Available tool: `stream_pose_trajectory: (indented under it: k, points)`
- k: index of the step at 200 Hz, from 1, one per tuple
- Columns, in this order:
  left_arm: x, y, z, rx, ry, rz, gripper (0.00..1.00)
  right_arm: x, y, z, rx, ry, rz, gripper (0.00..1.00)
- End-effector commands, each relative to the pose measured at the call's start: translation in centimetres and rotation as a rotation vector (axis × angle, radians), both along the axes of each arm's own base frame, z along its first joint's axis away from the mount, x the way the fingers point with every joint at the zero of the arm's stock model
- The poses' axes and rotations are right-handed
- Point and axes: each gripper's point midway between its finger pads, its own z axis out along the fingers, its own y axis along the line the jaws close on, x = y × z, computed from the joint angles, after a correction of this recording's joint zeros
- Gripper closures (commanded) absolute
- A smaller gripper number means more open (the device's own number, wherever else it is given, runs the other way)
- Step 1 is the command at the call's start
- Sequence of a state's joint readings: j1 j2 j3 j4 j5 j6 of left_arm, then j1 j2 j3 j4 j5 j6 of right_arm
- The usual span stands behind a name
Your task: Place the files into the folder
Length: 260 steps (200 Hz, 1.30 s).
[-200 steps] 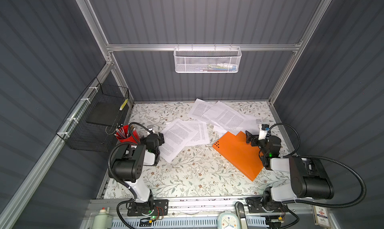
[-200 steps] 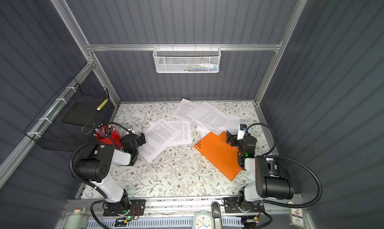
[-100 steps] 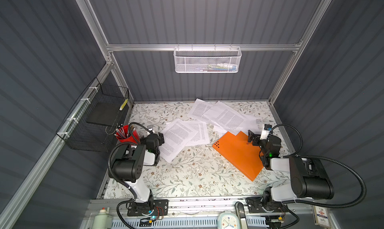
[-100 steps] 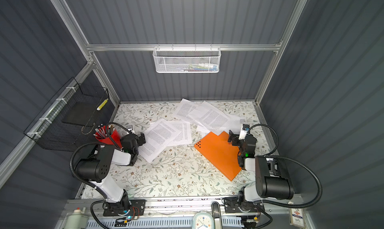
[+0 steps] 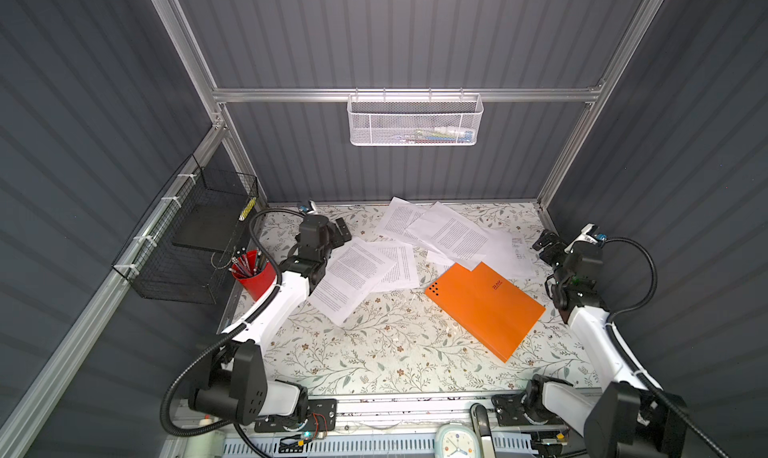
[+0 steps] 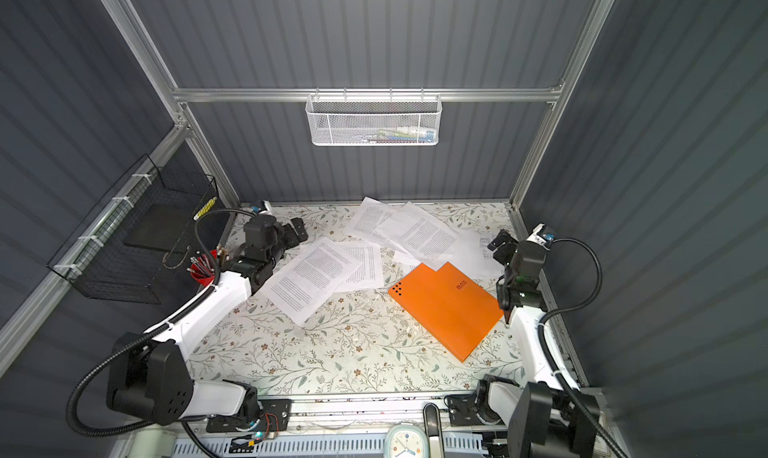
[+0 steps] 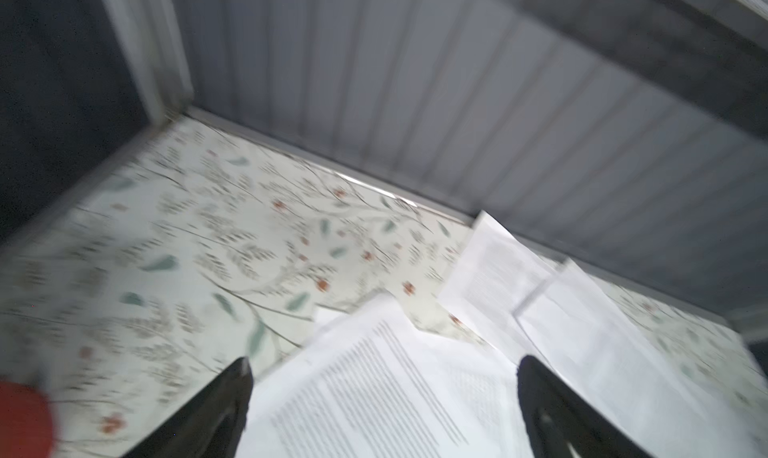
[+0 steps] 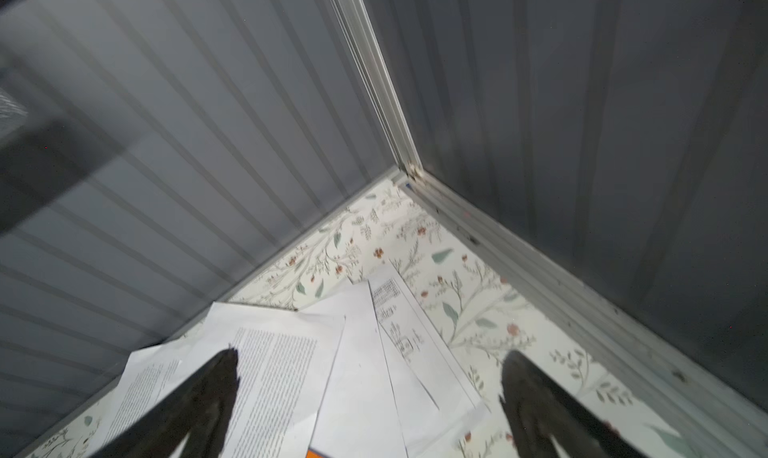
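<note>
Both arms are built alike: white tubular links between chunky black joint housings. The left arm (image 5: 286,298) has, at 7 o'clock in both top views, a black shoulder block (image 5: 245,389) marked with a cluster of small round holes. Its black mounting plate (image 5: 296,412) carries thin red wires and a small lit board. The right arm (image 5: 590,331), based at 5 o'clock, shows a green light (image 5: 575,278) on its black wrist and a white-and-blue plug above it. A ribbed black hose (image 5: 166,397) loops along each arm, strapped to the white link. In the wrist views the jaws are black tapering blades.
</note>
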<state>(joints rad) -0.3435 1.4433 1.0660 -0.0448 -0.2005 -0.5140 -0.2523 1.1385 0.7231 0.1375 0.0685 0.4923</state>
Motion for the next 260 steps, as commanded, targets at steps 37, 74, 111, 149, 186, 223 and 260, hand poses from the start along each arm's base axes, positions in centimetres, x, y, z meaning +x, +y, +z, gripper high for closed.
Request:
stream_pose_trajectory:
  k: [37, 74, 111, 149, 186, 223, 260]
  points:
    - [-10.8, -19.7, -10.4, -0.200, 0.598, -0.558, 0.00, -2.6, 1.4, -12.2, 0.440, 0.378, 0.063, 0.01]
    - [-13.9, -24.7, -12.4, -0.228, 0.715, -0.655, 0.00, -3.1, 0.9, -16.0, 0.547, 0.464, 0.037, 0.01]
    - [-14.9, -26.9, -14.5, -0.274, 0.793, -0.664, 0.00, -3.7, 1.3, -17.4, 0.576, 0.517, 0.041, 0.01]
    - [-15.8, -28.6, -15.8, -0.318, 0.850, -0.663, 0.00, -4.6, 2.7, -18.6, 0.642, 0.563, 0.082, 0.01]
    - [-15.4, -29.7, -16.9, -0.355, 0.873, -0.645, 0.00, -5.2, 3.9, -19.5, 0.701, 0.587, 0.116, 0.01]
    - [-13.3, -29.9, -17.0, -0.356, 0.862, -0.594, 0.00, -5.8, 6.2, -19.3, 0.806, 0.568, 0.183, 0.01]
    - [-8.9, -27.1, -16.9, -0.385, 0.837, -0.519, 0.00, -6.9, 9.0, -18.7, 0.875, 0.533, 0.243, 0.01]
